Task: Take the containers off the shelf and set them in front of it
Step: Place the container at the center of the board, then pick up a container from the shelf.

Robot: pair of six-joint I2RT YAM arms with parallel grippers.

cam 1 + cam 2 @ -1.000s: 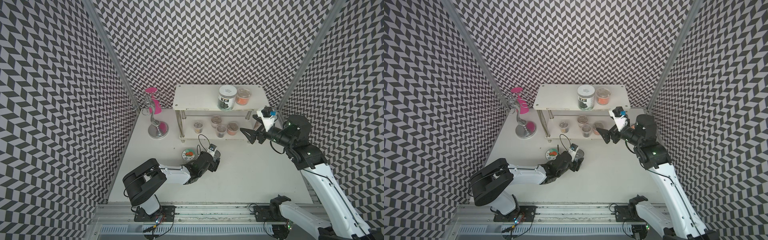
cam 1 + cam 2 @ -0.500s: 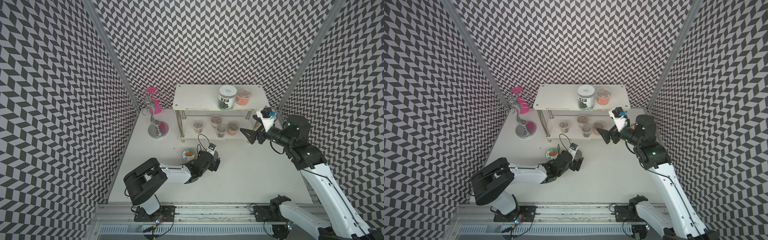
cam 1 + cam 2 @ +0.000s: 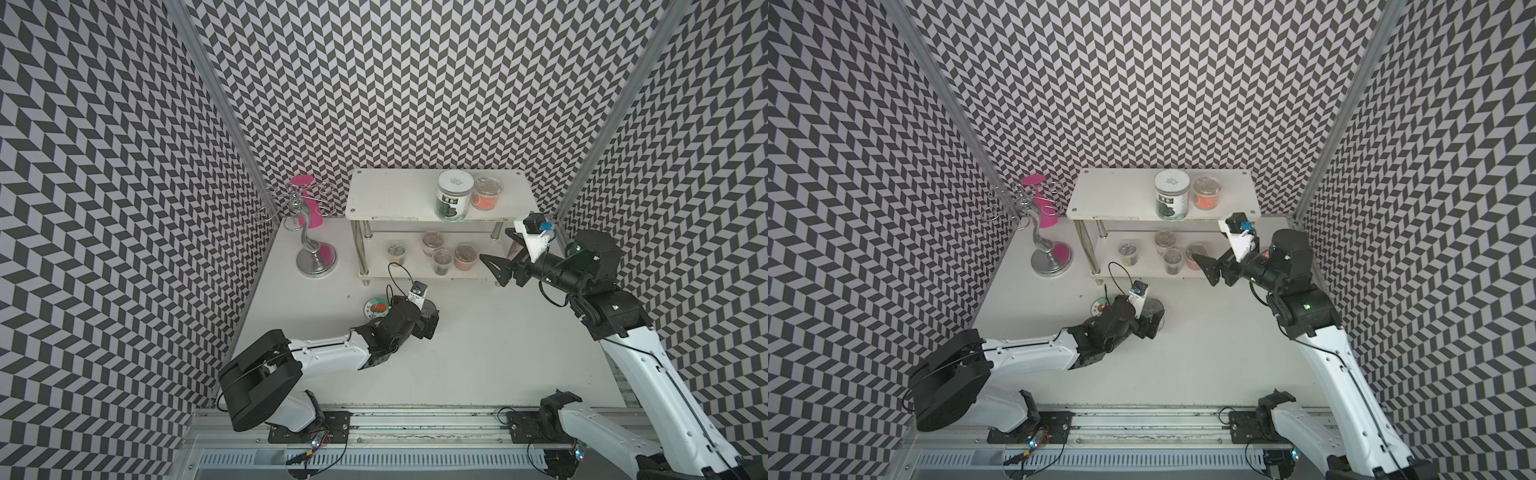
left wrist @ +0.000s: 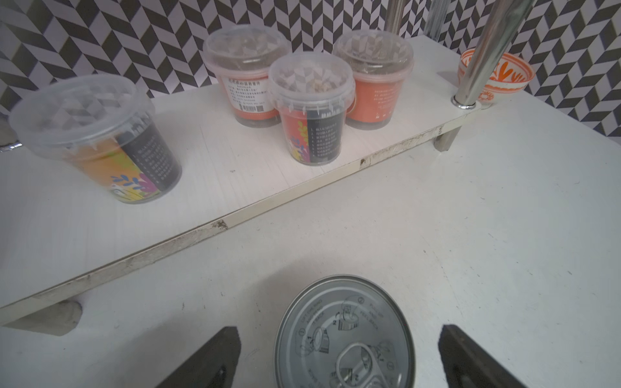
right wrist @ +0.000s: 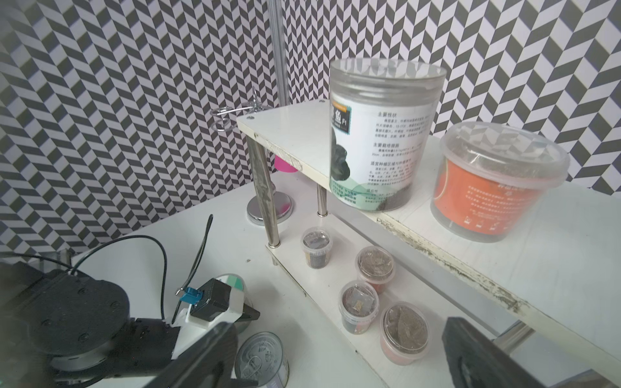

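Since the left end effector (image 4: 340, 354) stands wide around the silver tin can (image 4: 344, 322) on the white counter (image 4: 470, 235) before the white two-tier shelf (image 3: 395, 195), it should retreat straight. Sideways drift could nudge it.

pink cup (image 3: 308, 203) is hanging tilted on the curvy chrome cup stand (image 3: 316, 261), which is standing in the back left corner of the white table (image 3: 498, 357). orange-and-white patterned bowl (image 4: 510, 76) is sitting upright on the table, near the chevron wall (image 3: 415, 83). aluminium rail (image 3: 415, 419) is running along the table's front edge.
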